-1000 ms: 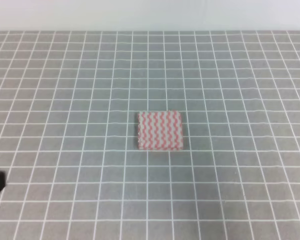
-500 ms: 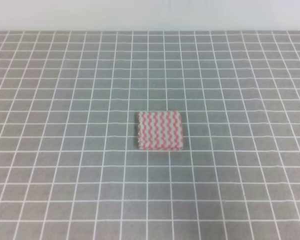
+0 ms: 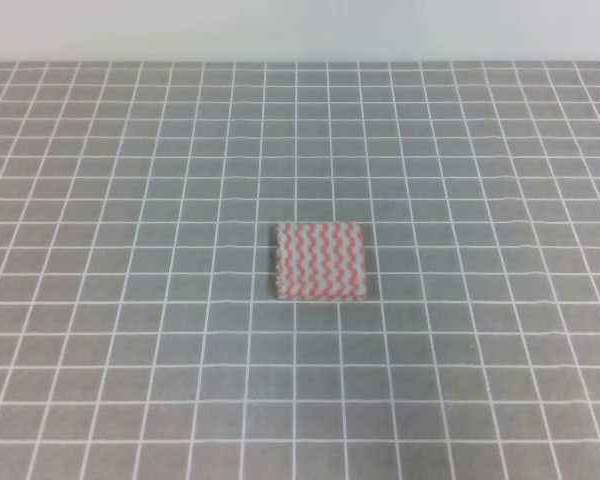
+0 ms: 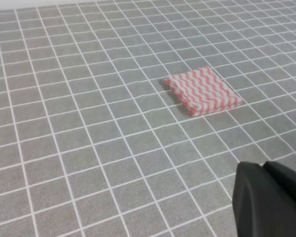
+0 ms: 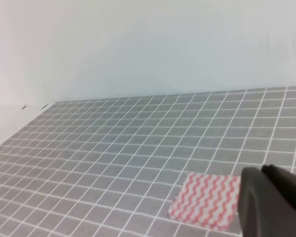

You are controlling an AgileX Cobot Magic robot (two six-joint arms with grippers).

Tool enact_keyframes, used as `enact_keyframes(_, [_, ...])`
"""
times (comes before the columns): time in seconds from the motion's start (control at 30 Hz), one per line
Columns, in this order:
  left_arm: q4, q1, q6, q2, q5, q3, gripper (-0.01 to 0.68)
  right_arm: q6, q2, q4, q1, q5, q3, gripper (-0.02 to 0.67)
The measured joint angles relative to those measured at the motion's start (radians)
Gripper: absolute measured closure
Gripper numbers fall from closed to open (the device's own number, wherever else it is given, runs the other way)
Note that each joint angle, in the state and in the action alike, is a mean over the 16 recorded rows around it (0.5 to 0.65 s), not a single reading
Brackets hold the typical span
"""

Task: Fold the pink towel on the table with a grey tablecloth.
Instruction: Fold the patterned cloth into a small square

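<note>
Pink towel work looks essentially finished from where I sit, but I start with my grippers. My left gripper (image 4: 271,200) shows only as a dark body at the lower right corner of its wrist view, raised off the cloth and well apart from the towel; the jaws are out of sight, so I cannot tell whether they are spread or pressed together. My right gripper (image 5: 274,200) is the same story, a dark block at the lower right of its own wrist view, touching nothing, its jaw state also impossible to read. Neither arm appears in the high view. Moving outward, the pink towel (image 3: 320,261) lies near the middle of the counter (image 3: 130,200), a small, compact rectangle with stacked layers visible along its left and near edges in the left wrist view, its corners roughly square to the white grid lines. I judge the folding done: the cloth sits flat and tidy, nothing holds it, and all that seems left is parking the arms.
</note>
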Motion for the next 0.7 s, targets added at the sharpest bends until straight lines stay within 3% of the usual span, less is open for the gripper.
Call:
enact_keyframes(0.33, [0.016,0.0,0.001,0.005,-0.001,0.0,0.674,-0.006,0.001,-0.027,0.0,-0.004,0.023,0.665])
enact_keyframes(0.7, [0.02,0.0,0.002,0.005,-0.002,0.0,0.674,-0.117,-0.022,-0.069,-0.02,-0.294,0.133,0.665])
